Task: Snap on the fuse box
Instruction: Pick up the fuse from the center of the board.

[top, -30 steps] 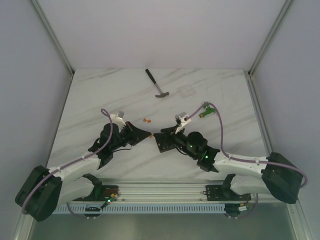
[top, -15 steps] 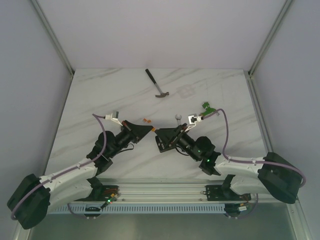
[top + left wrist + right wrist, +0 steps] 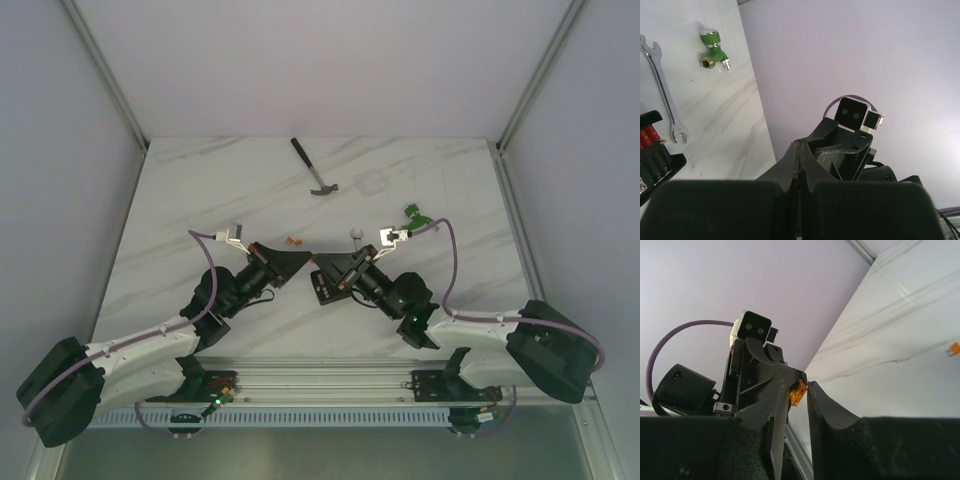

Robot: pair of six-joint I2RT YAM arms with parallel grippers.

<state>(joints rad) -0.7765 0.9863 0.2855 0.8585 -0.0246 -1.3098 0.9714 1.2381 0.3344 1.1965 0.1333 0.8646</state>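
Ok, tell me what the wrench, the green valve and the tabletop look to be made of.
Wrench: bare metal, likely steel; silvery with bright glints.
Green valve: glossy green body, painted metal or plastic, hard to say which; its ends look brass-coloured and silvery.
Tabletop: smooth white marble look with grey veins; real stone or laminate cannot be told.

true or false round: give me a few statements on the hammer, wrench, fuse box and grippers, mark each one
1. The hammer lies farther from the arm bases than both grippers. True.
2. The left gripper is wide open. False: its fingers are pressed together.
3. The fuse box has red fuses inside. True.
4. The right gripper holds the wrench. False: the wrench lies on the table, near the fuse box.
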